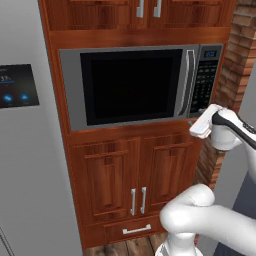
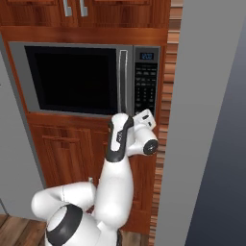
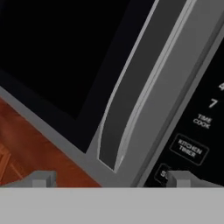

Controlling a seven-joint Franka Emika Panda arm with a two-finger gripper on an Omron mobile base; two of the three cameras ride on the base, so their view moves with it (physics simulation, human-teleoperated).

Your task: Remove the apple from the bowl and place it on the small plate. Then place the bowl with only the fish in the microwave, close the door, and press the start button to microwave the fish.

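Your gripper point(image 3: 111, 178) has its two fingertips point(image 3: 41, 178) spread wide apart with nothing between them, held close to the lower right corner of the microwave point(image 1: 142, 85). One tip sits over the brown wood below the microwave, the other over the black keypad point(image 1: 204, 80). The door is shut, and its curved silver handle point(image 3: 131, 94) runs straight ahead of you. Below the microwave you have brown wooden cabinet doors point(image 1: 132, 177).

Grey steel microwave point(image 1: 135, 85) built into wooden cabinetry, door point(image 1: 127, 86) shut, large black window, curved silver handle point(image 1: 189, 82) upright along door's right edge, black keypad point(image 1: 204, 82) with blue display beside it
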